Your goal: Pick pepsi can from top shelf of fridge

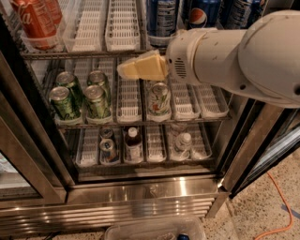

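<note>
Fridge: a tall stainless-steel drinks cooler that fills most of the frame, with a louvred steel base grille along the bottom.

Top shelf: a chrome wire rack carrying white slotted plastic lane trays, running across the upper edge of the frame. At upper left stands a red Coca-Cola can. At upper centre-right is a row of dark blue cans. The pepsi can I am after shows its red-white-blue globe logo, and it has a plain-sided blue can to its left.

Gripper: a pale yellow two-finger unit on the end of the bulky white arm that enters from the right. It sits upper centre, pointing left, just under the front edge of the top shelf and in front of the middle rack. I cannot tell whether it is spread or pressed together. Nothing is in it. The pepsi can is above and to the right of the tip, apart from it.

Middle rack: four green cans at left and a pale-labelled can at centre, just below the gripper.

Lower rack: small bottles and two small cans.

Bottom centre: a clear plastic bin. Lower right: an orange cable on the speckled floor.
</note>
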